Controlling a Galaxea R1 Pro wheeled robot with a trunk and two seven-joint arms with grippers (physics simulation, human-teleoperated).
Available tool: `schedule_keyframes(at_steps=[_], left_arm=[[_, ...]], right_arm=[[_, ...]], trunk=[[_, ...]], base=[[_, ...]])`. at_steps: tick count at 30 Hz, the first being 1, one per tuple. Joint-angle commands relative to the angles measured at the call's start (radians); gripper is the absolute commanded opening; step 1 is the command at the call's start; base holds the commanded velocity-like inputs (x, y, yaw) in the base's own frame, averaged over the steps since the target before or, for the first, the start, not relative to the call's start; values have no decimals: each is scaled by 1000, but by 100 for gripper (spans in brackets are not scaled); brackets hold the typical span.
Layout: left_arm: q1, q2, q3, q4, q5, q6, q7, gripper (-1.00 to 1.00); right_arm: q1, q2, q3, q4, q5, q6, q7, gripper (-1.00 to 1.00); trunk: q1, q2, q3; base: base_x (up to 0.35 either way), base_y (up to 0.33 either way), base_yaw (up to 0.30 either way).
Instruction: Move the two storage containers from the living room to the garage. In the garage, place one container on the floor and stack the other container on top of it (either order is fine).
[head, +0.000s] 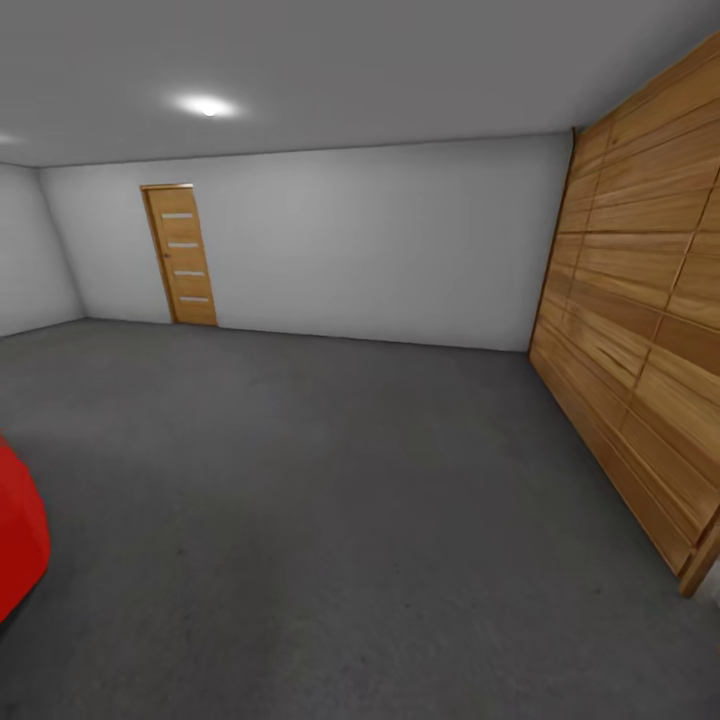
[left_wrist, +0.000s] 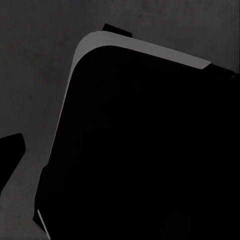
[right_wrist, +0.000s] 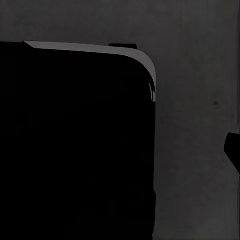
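Jaws of both arms sit out of sight, so their state cannot be told, and the 2 storage containers lie nowhere on the garage floor (head: 330, 520) beside the red car (head: 18, 545)

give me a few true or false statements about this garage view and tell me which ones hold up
1. A narrow wooden door stands in the far wall. True.
2. The floor is light wood planking. False: it is dark grey concrete.
3. A wood-plank door covers the right side. True.
4. Something red shows at the right edge. False: it is at the left edge.
5. Two orange bins are stacked mid-floor. False: no bins are on the visible floor.
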Motion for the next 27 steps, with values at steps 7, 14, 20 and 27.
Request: schedule_keyframes(at_steps=[7,14,20,27], left_arm=[[0,0,1,0,-1,0,0,100],[0,0,1,0,-1,-1,0,100],[0,0,1,1,-1,-1,1,100],[-1,0,1,1,-1,-1,1,100]], right_arm=[[-1,1,4,2,1,-3,1,100],[-1,1,1,1,2,-8,-3,100],[-1,4,1,1,5,-5,3,100],[-1,4,1,1,2,-3,-3,100]], trunk=[[1,0,-1],[1,0,-1],[1,0,-1],[1,0,-1]], base=[[316,0,0],[316,0,0],[316,0,0],[316,0,77]])
